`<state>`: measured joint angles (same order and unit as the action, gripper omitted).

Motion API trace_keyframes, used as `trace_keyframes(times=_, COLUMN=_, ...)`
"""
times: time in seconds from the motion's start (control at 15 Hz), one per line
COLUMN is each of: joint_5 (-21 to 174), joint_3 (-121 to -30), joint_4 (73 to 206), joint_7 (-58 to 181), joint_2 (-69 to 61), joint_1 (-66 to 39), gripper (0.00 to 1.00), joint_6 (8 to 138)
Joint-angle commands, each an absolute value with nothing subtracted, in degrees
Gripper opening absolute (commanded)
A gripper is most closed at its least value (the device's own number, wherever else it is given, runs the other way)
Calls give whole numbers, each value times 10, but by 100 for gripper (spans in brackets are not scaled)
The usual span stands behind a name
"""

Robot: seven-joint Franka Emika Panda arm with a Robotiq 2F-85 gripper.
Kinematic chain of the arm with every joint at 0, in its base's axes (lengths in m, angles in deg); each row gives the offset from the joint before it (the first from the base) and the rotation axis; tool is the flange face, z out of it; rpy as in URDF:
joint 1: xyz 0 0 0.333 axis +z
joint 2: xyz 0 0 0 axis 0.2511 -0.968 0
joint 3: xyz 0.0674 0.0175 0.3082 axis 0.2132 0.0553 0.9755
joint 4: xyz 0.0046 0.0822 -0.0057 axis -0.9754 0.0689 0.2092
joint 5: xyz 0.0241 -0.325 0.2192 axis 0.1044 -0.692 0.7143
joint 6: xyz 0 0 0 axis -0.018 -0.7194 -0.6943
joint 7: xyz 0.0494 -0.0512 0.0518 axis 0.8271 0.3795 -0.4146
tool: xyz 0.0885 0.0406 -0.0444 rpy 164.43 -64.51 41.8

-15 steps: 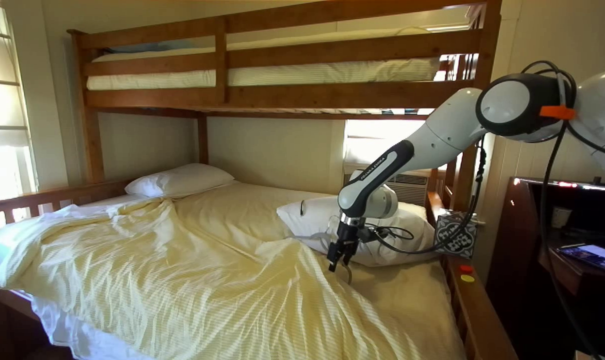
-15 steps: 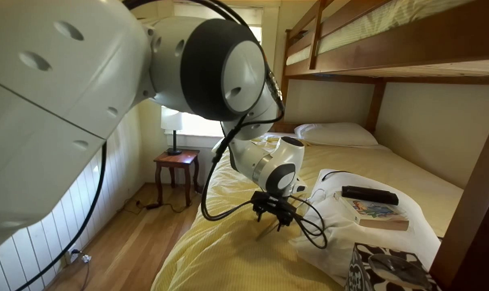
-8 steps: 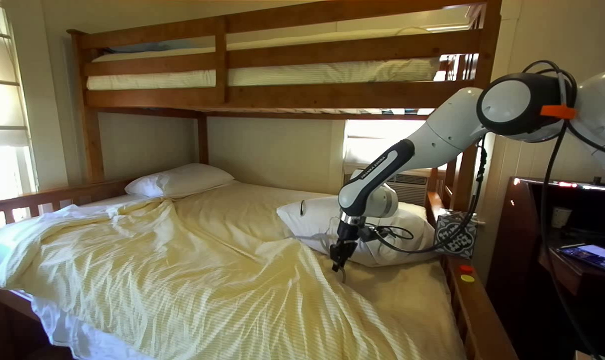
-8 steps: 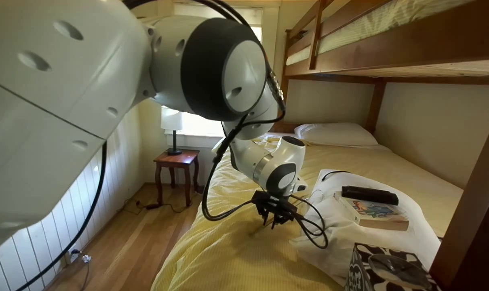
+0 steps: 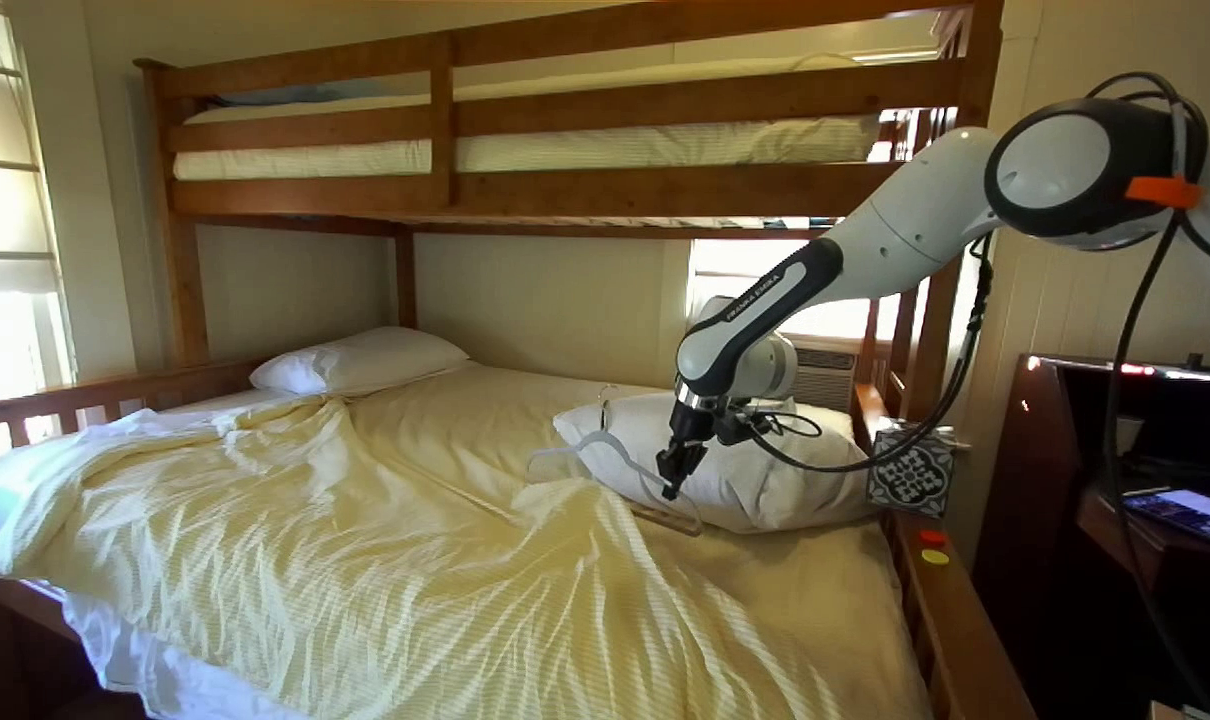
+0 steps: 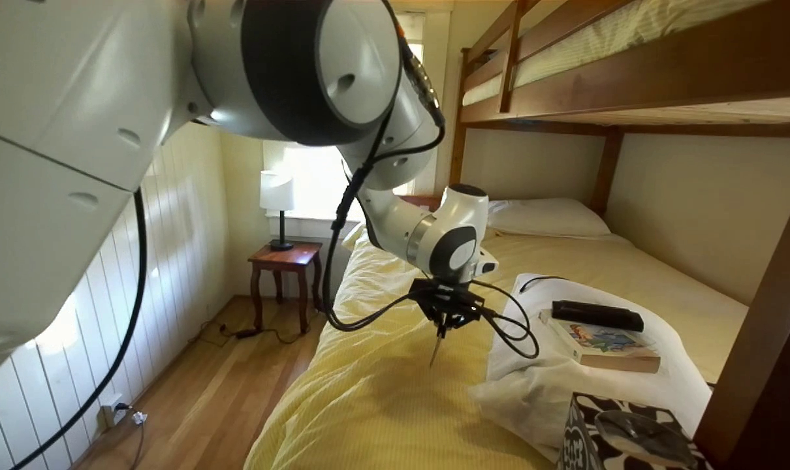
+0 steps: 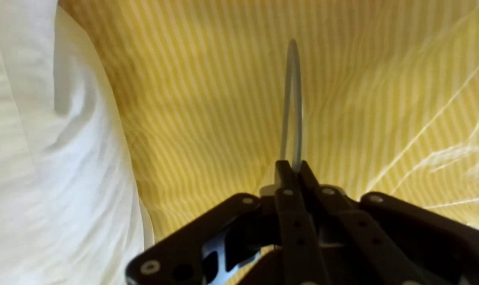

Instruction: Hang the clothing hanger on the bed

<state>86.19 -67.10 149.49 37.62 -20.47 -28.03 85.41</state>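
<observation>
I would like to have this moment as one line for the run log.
gripper: shut on clothing hanger | place: over yellow bedding | status: not yet hung on bed

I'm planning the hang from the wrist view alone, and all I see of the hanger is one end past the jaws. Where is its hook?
Observer: In an exterior view, the hook is the highest part of the hanger.
Operator: Is anything lying on the white pillow at the left of my picture?
Observer: Yes, in an exterior view a book lies on it.
Operator: And how does the hanger stand against the bed's upper rails?
Observer: Both exterior views show it below them.
</observation>
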Motion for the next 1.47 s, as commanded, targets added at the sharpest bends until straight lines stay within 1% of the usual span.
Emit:
trace_keyframes(times=0.0, joint_5=827, joint_3=-690, joint_4=1536, joint_7=375, joint_2=-153, joint_1=-253, gripper=1, joint_6=863)
trace_keyframes(times=0.2, joint_5=795, joint_3=-712, joint_4=1554, joint_7=397, joint_2=-116, joint_1=-236, gripper=1, joint_6=863)
trace_keyframes(times=0.33, joint_5=768, joint_3=-753, joint_4=1566, joint_7=478, joint_2=-95, joint_1=-209, gripper=1, joint_6=892)
trace_keyframes(times=0.87, joint_5=705, joint_3=-854, joint_4=1604, joint_7=708, joint_2=-37, joint_1=-162, gripper=1, joint_6=966)
trace_keyframes(times=1.13, joint_5=713, joint_3=-815, joint_4=1638, joint_7=582, joint_2=2, joint_1=-188, gripper=1, joint_6=939)
trace_keyframes(times=1.4, joint_5=714, joint_3=-797, joint_4=1688, joint_7=453, joint_2=70, joint_1=-205, gripper=1, joint_6=862)
